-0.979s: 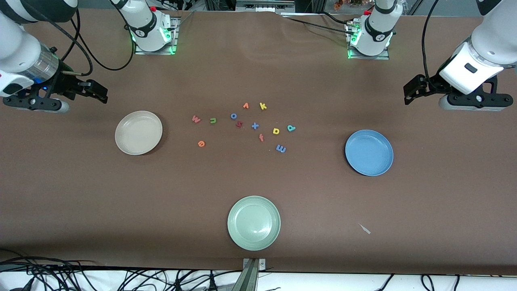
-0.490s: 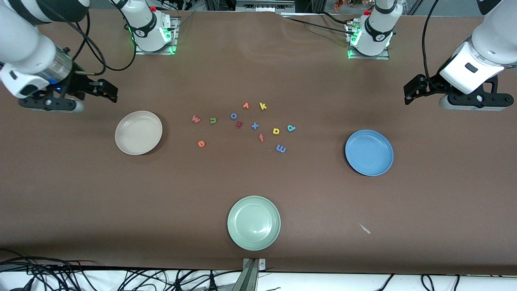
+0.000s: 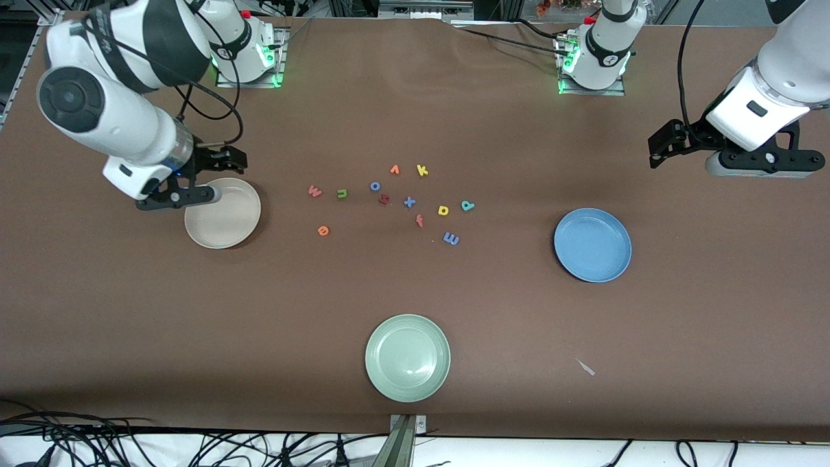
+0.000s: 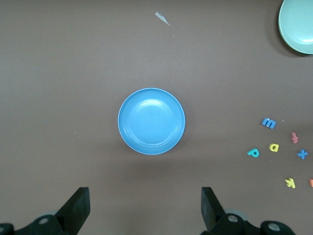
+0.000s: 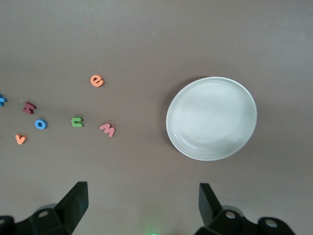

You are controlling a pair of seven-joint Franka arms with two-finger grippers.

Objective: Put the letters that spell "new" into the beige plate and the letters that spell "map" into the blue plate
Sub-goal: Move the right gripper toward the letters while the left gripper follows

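Both pairs of jaws stand spread, holding nothing. Small foam letters, green n (image 3: pixel 342 193), orange e (image 3: pixel 323 230), red-pink w (image 3: pixel 314 191), blue m (image 3: pixel 451 239), yellow a (image 3: pixel 443 210) and teal p (image 3: pixel 467 205), lie scattered mid-table between the round cream-beige plate (image 3: pixel 228 227) and the round medium-blue plate (image 3: pixel 592 245). Right gripper (image 3: pixel 224 157) hovers over the beige plate's rim; left gripper (image 3: pixel 658 146) waits above bare brown table (image 3: pixel 415 305) near the blue plate.
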